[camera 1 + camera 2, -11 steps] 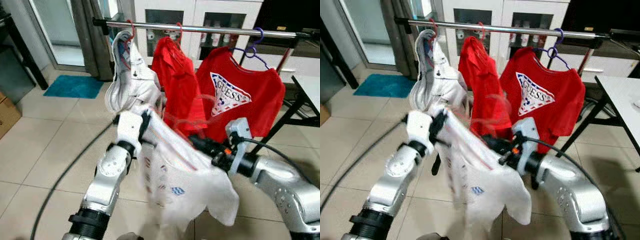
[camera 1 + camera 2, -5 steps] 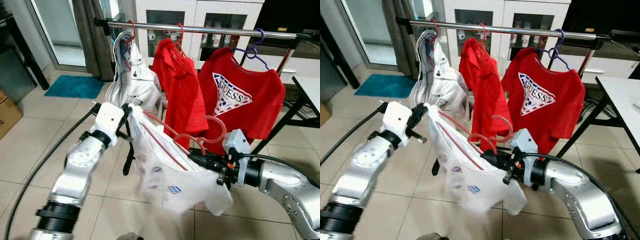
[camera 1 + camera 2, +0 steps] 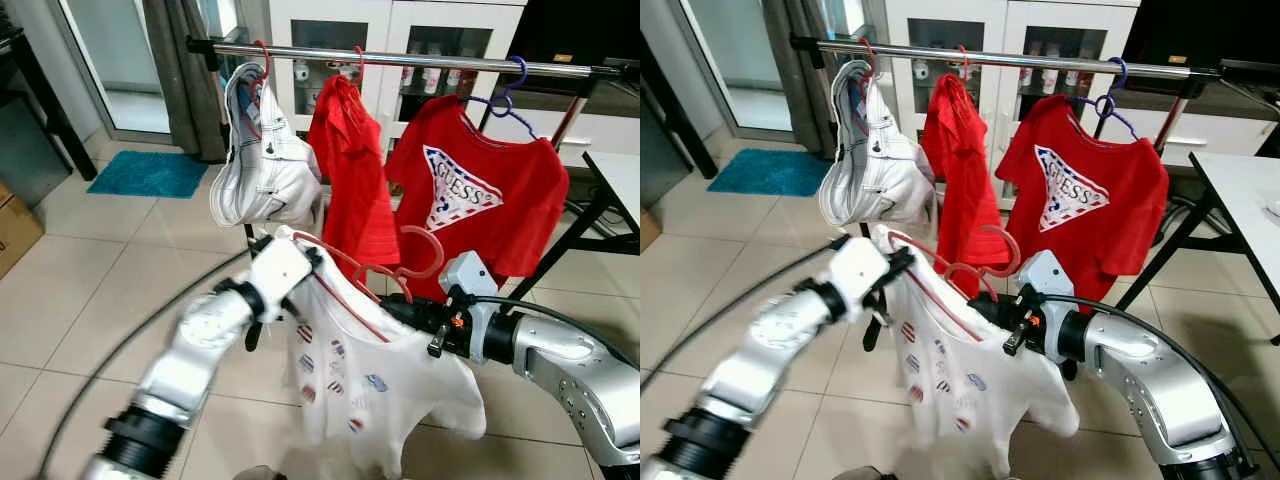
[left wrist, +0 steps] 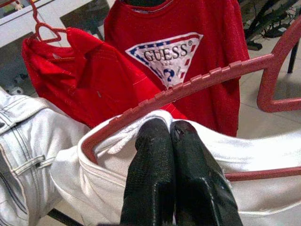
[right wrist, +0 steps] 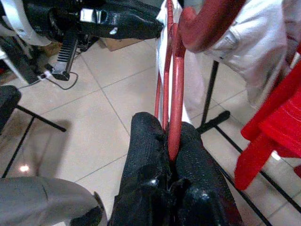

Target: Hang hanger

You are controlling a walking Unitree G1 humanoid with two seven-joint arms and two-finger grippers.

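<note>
Held about as high as earlier, 2 pincers grip 1 red hanger (image 3: 395, 268)

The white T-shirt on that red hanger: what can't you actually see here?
- White T-shirt: hem cut off by the bottom edge of the eye views.
- Red hanger: its lower bar is partly hidden inside the shirt.
- Left claw: in the wrist view, the pinched cloth hides whether it touches the hanger.

Rail (image 3: 420, 62) gaps narrow btwn red shirts (image 3: 475, 190).
</note>
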